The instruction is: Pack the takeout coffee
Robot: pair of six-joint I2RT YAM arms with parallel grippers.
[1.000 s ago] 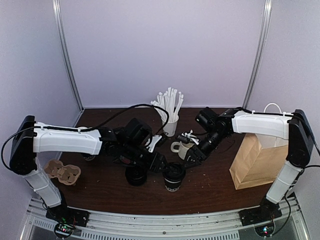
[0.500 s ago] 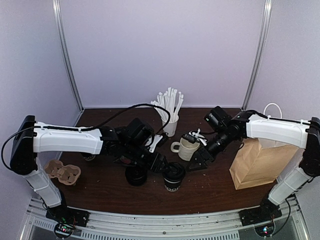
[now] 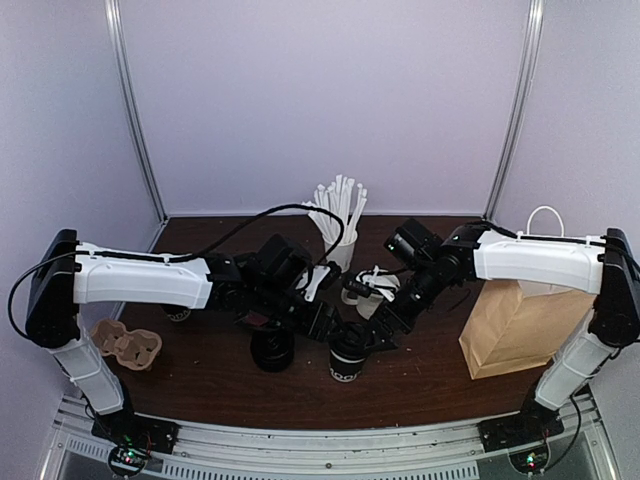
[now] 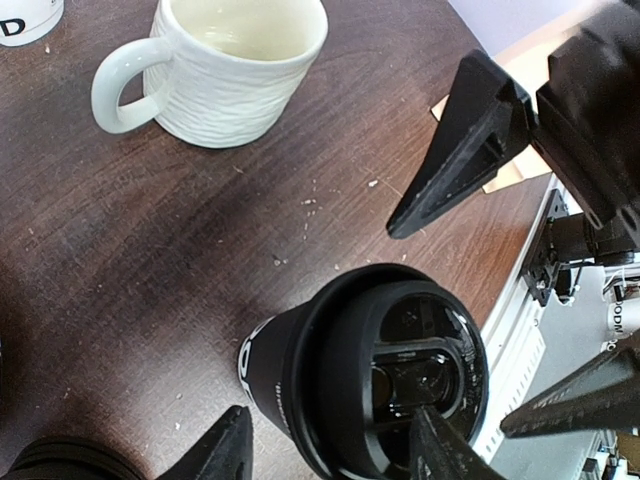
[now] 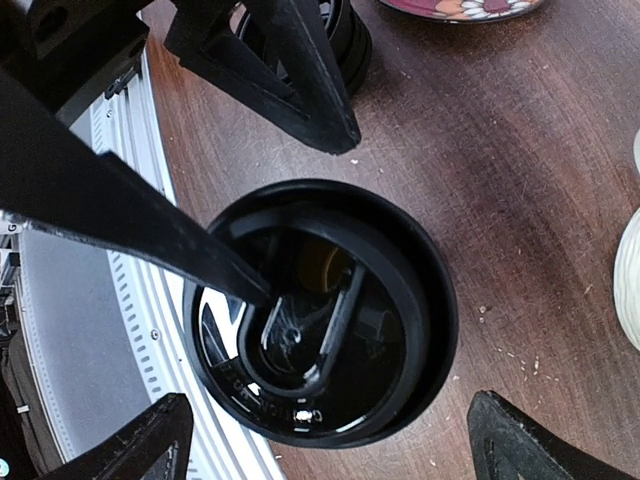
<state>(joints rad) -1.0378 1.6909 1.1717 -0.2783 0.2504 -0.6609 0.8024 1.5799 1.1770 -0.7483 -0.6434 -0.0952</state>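
Item: takeout coffee (image 3: pixel 347 357), lidded, upright on the counter (image 3: pixel 420 385), front centre. My left tool (image 4: pixel 335 455) is at the lid, partly open. My right tool (image 5: pixel 330 425) gapes wide above the lid (image 5: pixel 320 310), holding nothing.

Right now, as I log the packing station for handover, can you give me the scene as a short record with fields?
coffee cup: upright, black lid on, not yet packed
left gripper: jaws partly open, at the lid
right gripper: jaws wide open, above the lid, holding nothing
paper bag: standing at the right, apart from the cup
mug: empty, behind the cup
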